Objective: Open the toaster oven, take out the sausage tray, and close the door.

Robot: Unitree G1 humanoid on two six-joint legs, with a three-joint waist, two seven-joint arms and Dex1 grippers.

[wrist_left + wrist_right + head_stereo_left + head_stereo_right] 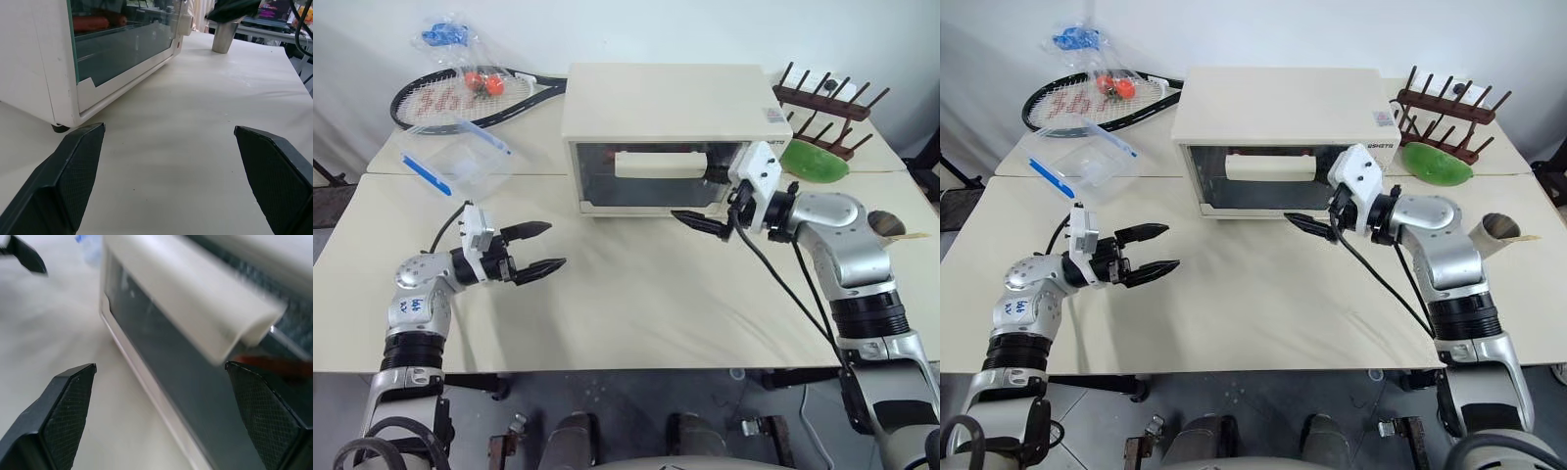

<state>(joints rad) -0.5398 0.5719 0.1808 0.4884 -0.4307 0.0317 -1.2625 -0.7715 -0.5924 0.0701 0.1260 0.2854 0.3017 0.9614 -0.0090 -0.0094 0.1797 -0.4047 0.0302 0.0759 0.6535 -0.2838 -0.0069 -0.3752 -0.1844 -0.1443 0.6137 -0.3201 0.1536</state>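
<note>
Toaster oven (pixel 666 108) standing near the middle of the bench's (pixel 636 313) far edge, its glass door (pixel 651 176) shut and upright, the cream bar handle (pixel 658 164) across its upper part. Red sausages (pixel 93 22) lie inside behind the glass; the tray beneath them cannot be made out. Right gripper (pixel 710 201) level at the right end of the handle, jaws wide apart with one finger at and one below the handle's height, gripping nothing. Left gripper (pixel 536 250) above the bench toward its near left corner, jaws fully spread and empty, aimed at the oven's left front corner. Toward the far left corner: a clear plastic box (pixel 455 157) and a tennis racket (pixel 470 98). Right of the oven: a green object (pixel 815 162) before a wooden peg rack (pixel 827 108); a metal cup (pixel 1498 230) at the right edge.
</note>
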